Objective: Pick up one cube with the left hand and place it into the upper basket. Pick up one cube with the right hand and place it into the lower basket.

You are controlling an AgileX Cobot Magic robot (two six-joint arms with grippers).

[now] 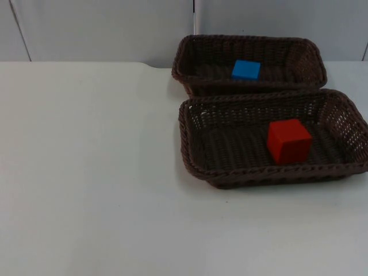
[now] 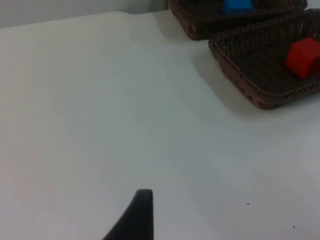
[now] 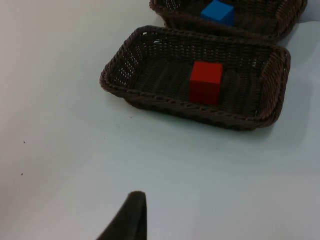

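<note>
A blue cube lies in the upper brown wicker basket at the far edge of the table. A red cube sits in the lower basket, just in front of it. My left gripper hovers over bare table, well away from both baskets; its wrist view takes in the red cube and the blue cube. My right gripper hangs back over the table short of the lower basket, looking at the red cube and the blue cube.
The two baskets stand close together at the table's right side, the upper one near the grey partition wall. White table top stretches to the left and front of them.
</note>
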